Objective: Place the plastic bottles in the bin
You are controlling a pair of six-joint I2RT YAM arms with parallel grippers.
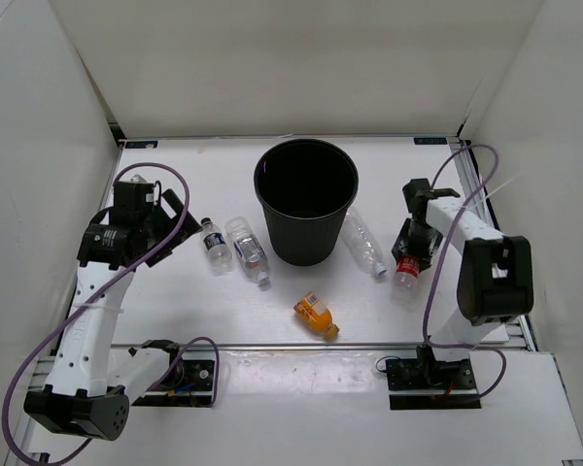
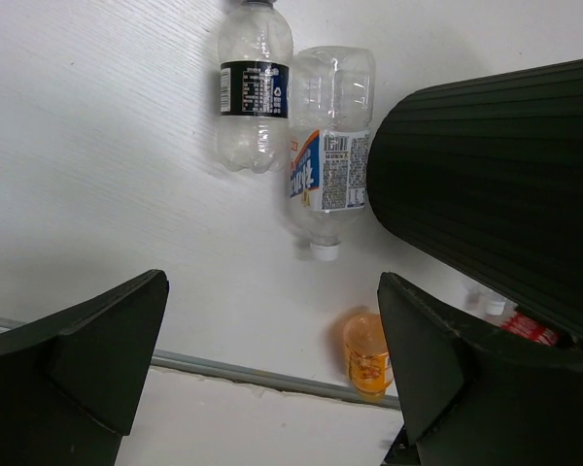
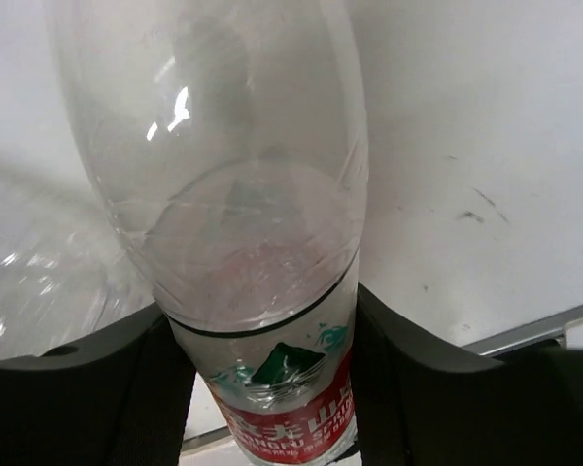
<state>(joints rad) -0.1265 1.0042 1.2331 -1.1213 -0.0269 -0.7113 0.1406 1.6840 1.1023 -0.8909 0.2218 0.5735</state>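
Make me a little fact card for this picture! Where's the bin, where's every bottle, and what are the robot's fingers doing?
bin: black, round, upright in the middle
dark-label bottle: lying left of the bin
blue-label bottle: lying between that one and the bin
plain clear bottle: lying right of the bin
orange bottle: lying in front of the bin, nearer the arms
red-label bottle: gripped by the right fingers
left fingers: open, holding nothing

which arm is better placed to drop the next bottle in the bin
Right: the right gripper is shut on the red-label bottle near the bin, ready to lift; the left gripper hangs open and empty.
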